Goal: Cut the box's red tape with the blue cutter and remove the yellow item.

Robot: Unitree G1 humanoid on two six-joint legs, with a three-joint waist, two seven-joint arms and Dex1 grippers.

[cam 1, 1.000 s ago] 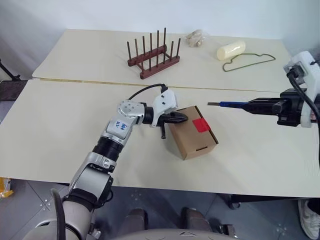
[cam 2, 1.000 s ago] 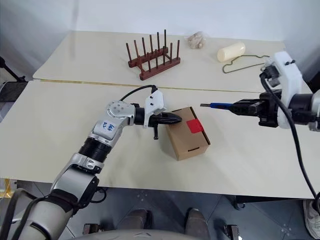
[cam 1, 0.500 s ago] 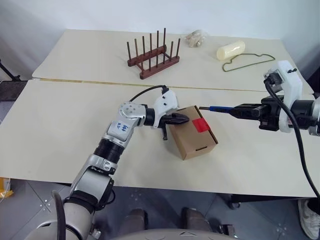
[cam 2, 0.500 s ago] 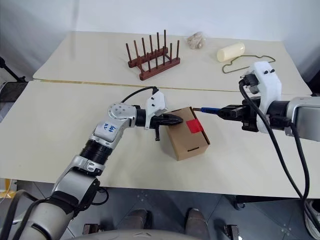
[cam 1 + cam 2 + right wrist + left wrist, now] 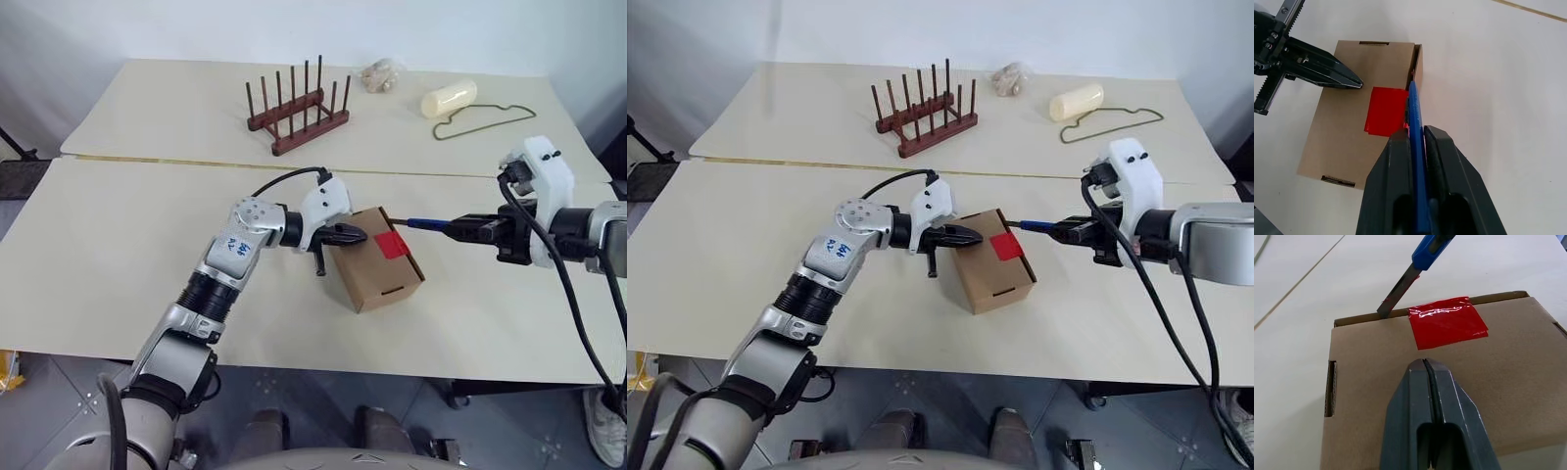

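The box [image 5: 367, 279], a small brown carton, lies closed on the table in the middle. The red tape [image 5: 393, 244] sits on its top face, reaching the far long edge. My left gripper [image 5: 357, 235] is shut, with its fingertips [image 5: 1422, 366] resting on the box top just short of the tape. My right gripper [image 5: 472, 227] is shut on the blue cutter [image 5: 431, 224], held slanting down and pointing at the box. The cutter's blade [image 5: 1396, 293] meets the box's top edge right beside the tape [image 5: 1447, 322]. The yellow item is hidden.
At the back of the table stand a wooden peg rack [image 5: 297, 106], a crumpled beige lump [image 5: 378, 74], a pale cream cylinder [image 5: 450, 97] and a green wire loop [image 5: 487, 120]. A seam [image 5: 147, 161] runs across the table behind the box.
My right gripper has carried the cutter leftwards and a little down, so the blade tip now reaches the box edge by the tape. The left gripper has stayed on the box.
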